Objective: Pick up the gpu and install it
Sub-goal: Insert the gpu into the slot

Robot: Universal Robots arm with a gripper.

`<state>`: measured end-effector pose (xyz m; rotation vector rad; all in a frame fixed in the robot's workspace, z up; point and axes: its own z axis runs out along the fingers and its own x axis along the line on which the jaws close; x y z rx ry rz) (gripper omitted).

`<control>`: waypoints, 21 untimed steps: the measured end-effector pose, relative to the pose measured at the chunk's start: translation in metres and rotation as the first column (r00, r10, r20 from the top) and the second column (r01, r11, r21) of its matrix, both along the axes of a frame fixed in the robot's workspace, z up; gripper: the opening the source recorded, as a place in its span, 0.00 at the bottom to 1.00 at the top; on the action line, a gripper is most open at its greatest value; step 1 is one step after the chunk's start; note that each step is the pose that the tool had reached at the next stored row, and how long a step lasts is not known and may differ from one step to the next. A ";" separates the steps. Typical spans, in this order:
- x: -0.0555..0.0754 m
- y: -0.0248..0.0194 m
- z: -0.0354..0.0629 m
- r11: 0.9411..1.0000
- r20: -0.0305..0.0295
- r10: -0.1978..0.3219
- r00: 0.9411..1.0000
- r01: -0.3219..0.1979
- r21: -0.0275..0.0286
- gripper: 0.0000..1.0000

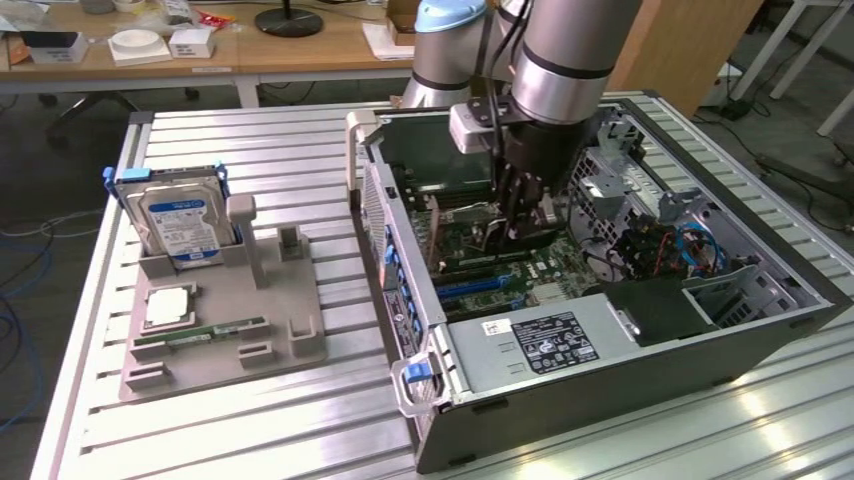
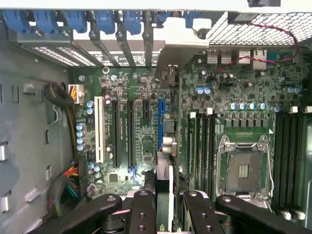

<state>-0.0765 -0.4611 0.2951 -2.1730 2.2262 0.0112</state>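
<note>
A ribbed aluminium table (image 1: 240,430) fills the foreground, its slats running along its length and catching glare at the near corner on the exterior view's right. On it, toward the exterior view's left, lies a grey holder (image 1: 267,300) with a slim green memory stick (image 1: 200,333) in its near part, a square processor chip (image 1: 170,305) behind that, and a silver hard drive (image 1: 180,225) with a blue-white label standing upright at its far end.

Beside the holder an open computer case (image 1: 667,370) lies on its side, with the labelled power supply (image 1: 547,342) at its near end. Deeper in, the gripper (image 1: 521,225) reaches down over the motherboard (image 1: 534,270). In the wrist view its fingers (image 2: 141,209) are drawn in narrow and clamp the gpu (image 2: 165,180), seen edge-on between them. The card is in line with the blue slot (image 2: 160,122), but I cannot tell whether it touches.

Beyond the table stands a wooden desk (image 1: 307,55) carrying white boxes (image 1: 140,45) and a black round base (image 1: 290,20). Cables (image 1: 801,150) trail across the grey floor.
</note>
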 end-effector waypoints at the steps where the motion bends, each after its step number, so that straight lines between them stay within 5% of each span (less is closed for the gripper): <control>1: 0.000 -0.0001 -0.0012 1.000 0.000 0.000 1.000 0.000 0.000 0.27; 21: -0.011 -0.0013 -0.0270 1.000 -0.001 0.000 1.000 0.000 0.000 0.27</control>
